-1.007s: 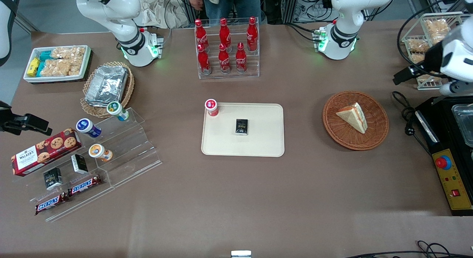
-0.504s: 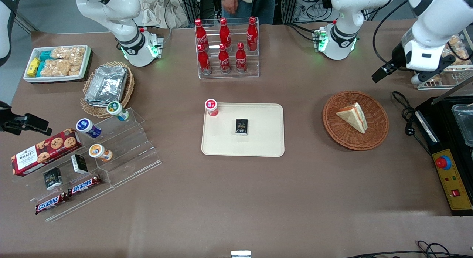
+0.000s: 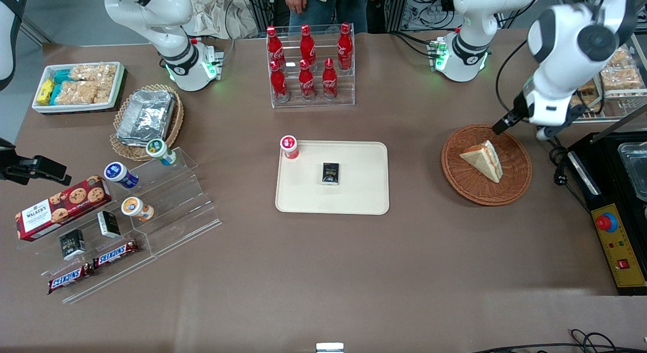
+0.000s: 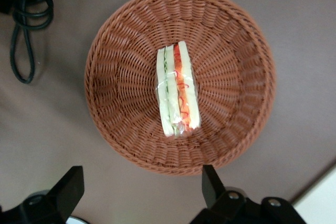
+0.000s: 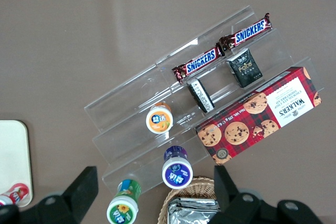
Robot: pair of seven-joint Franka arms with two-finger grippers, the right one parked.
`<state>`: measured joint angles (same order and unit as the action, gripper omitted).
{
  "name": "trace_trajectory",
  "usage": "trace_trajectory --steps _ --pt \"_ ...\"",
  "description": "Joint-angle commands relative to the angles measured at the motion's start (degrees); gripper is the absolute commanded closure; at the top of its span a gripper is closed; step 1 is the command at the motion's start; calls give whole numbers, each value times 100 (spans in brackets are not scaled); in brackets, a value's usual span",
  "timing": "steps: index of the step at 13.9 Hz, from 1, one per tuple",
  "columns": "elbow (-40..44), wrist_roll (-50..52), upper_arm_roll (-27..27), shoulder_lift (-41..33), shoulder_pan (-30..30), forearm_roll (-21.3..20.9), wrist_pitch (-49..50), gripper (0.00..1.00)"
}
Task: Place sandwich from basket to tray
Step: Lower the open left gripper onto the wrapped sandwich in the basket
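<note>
The pale triangular bread sandwich (image 4: 178,89) with orange-pink filling lies inside the round reddish-brown wicker basket (image 4: 121,35); the claw (image 4: 142,192) hangs above that basket, fingers spread apart, holding nothing.

The left arm (image 3: 566,49) is showing glossy white rounded shells, with a round dark grey cap sitting on its big joint. A thin black cable (image 3: 505,70) is looping down to the wrist. Its base (image 3: 462,57) is wearing a black band and glowing green. The gripper (image 4: 140,182) is hanging over the basket's (image 4: 105,114) rim, its black wedge-shaped fingers (image 4: 70,188) standing wide apart, with small silvery screws (image 4: 229,195) showing on its dark body.
</note>
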<state>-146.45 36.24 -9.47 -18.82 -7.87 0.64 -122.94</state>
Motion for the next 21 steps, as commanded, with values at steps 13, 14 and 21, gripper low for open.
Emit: trace_trajectory --steps 13,14,21 --pt "82 1060 -38 1480 -5 -591 -1103 0" --pt "134 1017 -46 1260 13 -583 -709 0" --pt "862 429 -196 55 40 -433 1183 0"
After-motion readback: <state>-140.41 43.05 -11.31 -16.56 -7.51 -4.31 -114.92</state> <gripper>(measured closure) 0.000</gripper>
